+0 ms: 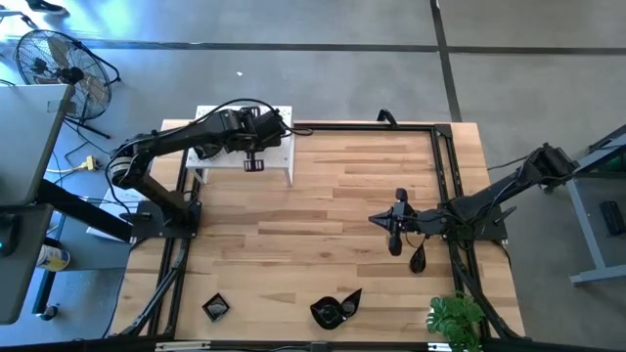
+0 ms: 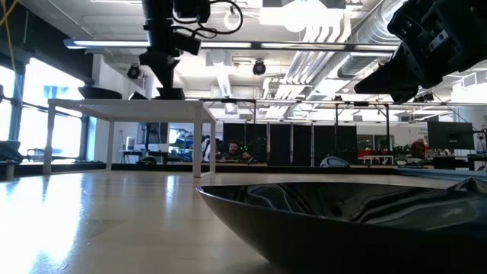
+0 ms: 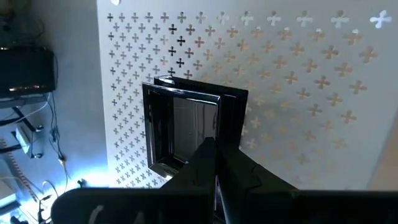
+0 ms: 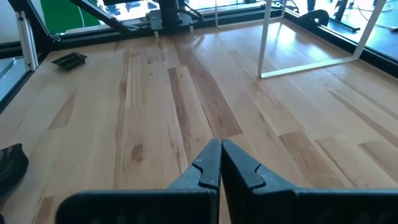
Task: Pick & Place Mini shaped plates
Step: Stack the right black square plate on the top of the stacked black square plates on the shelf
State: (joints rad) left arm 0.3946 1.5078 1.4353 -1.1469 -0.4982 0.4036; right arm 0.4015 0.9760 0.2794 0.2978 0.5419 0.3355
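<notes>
**Left claw over a square plate on the white stand**

The left claw point(image 3: 216, 163) hangs above the white perforated stand point(image 1: 276, 156), its two dark fingers closed on the rim of a square plate. Right under its tip, in the left wrist view, the glossy black square plate point(image 3: 186, 127) lies flat on the stand's cross-punched top. From above, the left arm reaches across the stand from its base beside the stand's left end, and a small dark plate edge point(image 1: 254, 164) shows at the stand's front edge, just under the wrist.

The right claw point(image 1: 394, 238) waits over the wooden table point(image 1: 323, 196), well to the right of the stand and nearer the table's front, its fingers clenched on nothing. A teardrop plate point(image 1: 418, 258) rests on the table just beyond that claw, on the side away from the stand.

Farther from the stand, along the table's front edge, sit a small square plate point(image 1: 215, 307) to the left and a leaf-shaped plate point(image 1: 335, 308) near the middle. The low view is filled at the bottom by one dark glossy dish point(image 2: 342, 221) close to the lens, with the stand's thin white legs behind it.

A green plant point(image 1: 457, 318) stands at the table's front right corner, and a floor fan point(image 1: 61, 66) sits on the floor beyond the stand's left side.
</notes>
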